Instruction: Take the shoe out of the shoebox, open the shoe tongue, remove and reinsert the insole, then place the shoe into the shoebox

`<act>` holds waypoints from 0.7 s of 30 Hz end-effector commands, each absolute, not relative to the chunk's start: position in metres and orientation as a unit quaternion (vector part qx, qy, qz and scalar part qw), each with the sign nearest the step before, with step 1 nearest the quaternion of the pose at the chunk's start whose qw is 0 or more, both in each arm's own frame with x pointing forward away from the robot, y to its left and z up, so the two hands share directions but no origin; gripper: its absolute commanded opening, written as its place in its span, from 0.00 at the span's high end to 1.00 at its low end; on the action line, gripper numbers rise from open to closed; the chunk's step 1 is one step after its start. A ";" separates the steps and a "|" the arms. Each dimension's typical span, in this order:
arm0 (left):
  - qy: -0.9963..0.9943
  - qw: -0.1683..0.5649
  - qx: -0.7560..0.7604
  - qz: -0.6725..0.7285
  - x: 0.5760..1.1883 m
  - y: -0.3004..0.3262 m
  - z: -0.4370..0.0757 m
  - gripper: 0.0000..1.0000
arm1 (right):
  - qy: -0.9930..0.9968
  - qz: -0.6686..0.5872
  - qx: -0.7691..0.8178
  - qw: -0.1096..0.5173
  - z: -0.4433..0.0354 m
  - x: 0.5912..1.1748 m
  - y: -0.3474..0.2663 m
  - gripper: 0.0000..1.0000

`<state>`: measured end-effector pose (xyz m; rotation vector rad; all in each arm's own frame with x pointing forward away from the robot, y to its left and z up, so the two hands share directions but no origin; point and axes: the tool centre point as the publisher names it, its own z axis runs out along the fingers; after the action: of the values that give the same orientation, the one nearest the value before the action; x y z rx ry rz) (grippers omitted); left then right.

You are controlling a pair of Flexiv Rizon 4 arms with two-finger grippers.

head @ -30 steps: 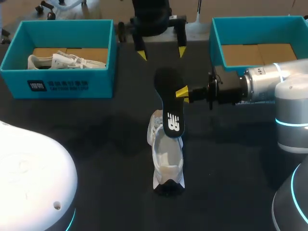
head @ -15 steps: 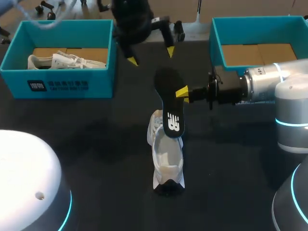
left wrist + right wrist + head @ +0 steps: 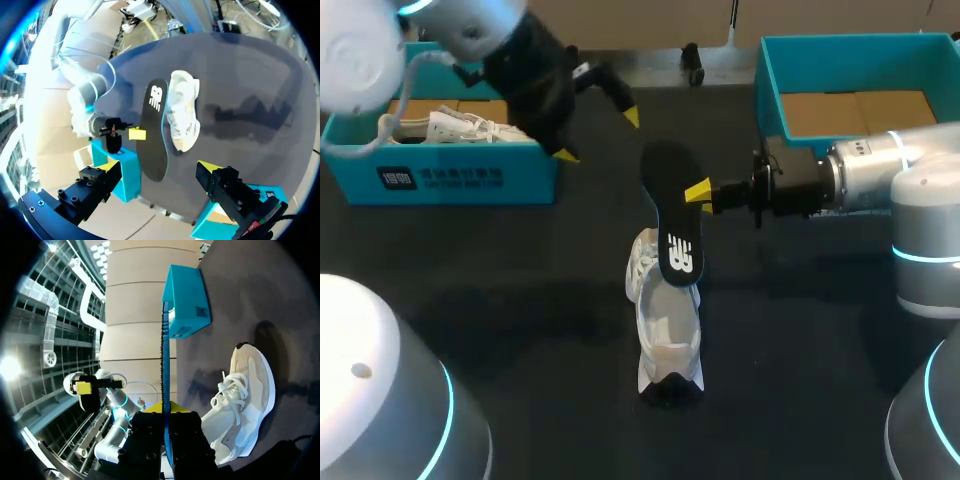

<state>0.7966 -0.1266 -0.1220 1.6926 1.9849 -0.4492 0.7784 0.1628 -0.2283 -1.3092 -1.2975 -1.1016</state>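
While the white shoe [image 3: 665, 330] sits on the table [image 3: 520, 300], black insole [image 3: 672, 215] stands edge-up over its opening, clamped in right gripper [image 3: 700, 192]; left gripper [image 3: 598, 136] spread wide, holding nothing, beside left shoebox [image 3: 350, 170]; right shoebox [image 3: 770, 100] far right

**A:** Site type?

**B:** Robotics lab, test cell. Two silver arms with lit cyan joint rings, the left arm [image 3: 470, 30] and the right arm [image 3: 880, 175], flank one dark bench [image 3: 520, 300].

**A:** Supporting signs?

**B:** Staged props. Matching teal boxes, the left shoebox [image 3: 440, 180] and the right shoebox [image 3: 770, 95]. Two white shoes [image 3: 665, 340]. A black insole [image 3: 665, 170] is pinched in the right end effector [image 3: 698, 192].
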 end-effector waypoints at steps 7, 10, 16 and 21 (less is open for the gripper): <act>0.686 0.423 0.557 -0.201 0.783 -0.112 -0.132 0.00 | -0.531 -0.451 -0.536 0.476 -0.229 0.778 0.164 1.00; 0.686 0.423 0.557 -0.201 0.783 -0.112 -0.132 0.00 | -0.531 -0.451 -0.536 0.476 -0.229 0.778 0.164 1.00; 0.658 0.429 0.557 -0.269 0.805 -0.104 -0.152 0.00 | -0.531 -0.451 -0.536 0.476 -0.229 0.778 0.164 1.00; 0.690 0.411 0.532 -0.267 0.819 -0.102 -0.179 0.00 | -0.531 -0.451 -0.536 0.476 -0.229 0.778 0.164 1.00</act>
<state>0.8067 -0.0954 -0.1627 1.4157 1.7992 -0.6038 0.7784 0.1628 -0.2283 -1.3093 -1.2974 -1.1016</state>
